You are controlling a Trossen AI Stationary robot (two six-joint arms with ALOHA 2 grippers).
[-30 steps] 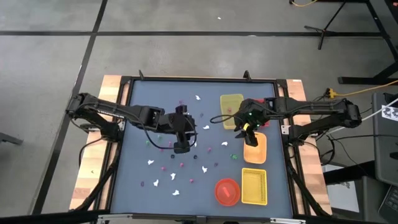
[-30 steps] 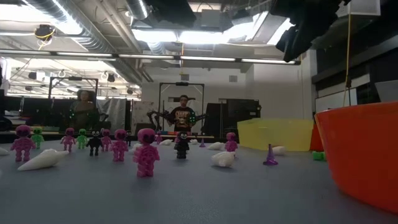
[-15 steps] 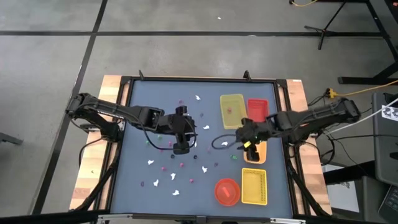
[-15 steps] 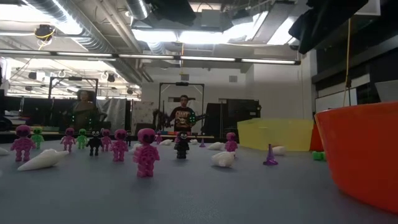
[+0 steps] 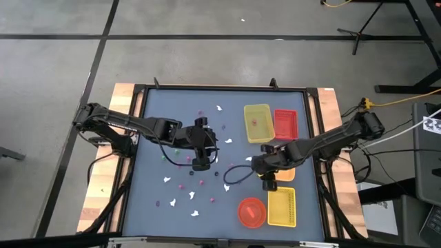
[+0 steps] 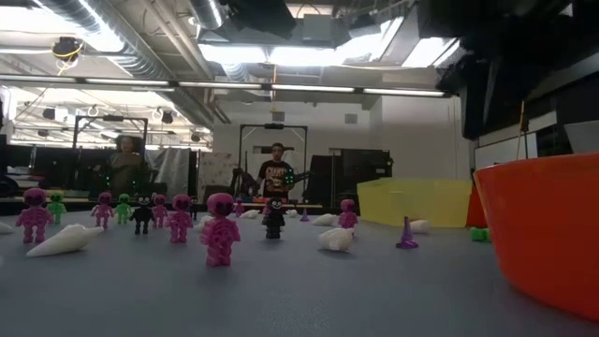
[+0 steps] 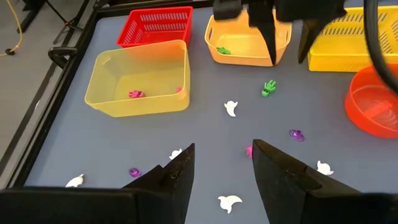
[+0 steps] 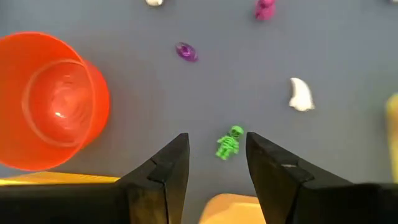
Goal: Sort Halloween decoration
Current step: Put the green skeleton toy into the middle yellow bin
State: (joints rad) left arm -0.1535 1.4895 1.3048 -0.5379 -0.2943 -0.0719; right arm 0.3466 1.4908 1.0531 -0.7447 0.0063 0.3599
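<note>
Swinging inward from the orange tray (image 5: 284, 173), the right claw (image 8: 217, 163) now hangs with fingers apart and empty over a green skeleton (image 8: 229, 142) on the counter (image 5: 155, 131). Descending off-centre could knock it away. Farther off, the left claw (image 7: 222, 163) waits parted.

- Even, bright light falls on the blue-grey table (image 5: 172, 124) from above; shadows under the arms beside it are soft and faint.
- At table height, ceiling light panels (image 6: 309, 51) above the table glare white, washing out detail around them.
- The orange bowl (image 6: 547, 234) at that view's near edge looms large and soft.
- Far pink figures (image 6: 103, 211) across the table from the bowl stay fairly crisp; the room behind them is dimmer.
- The right wrist view is slightly blurred.
</note>
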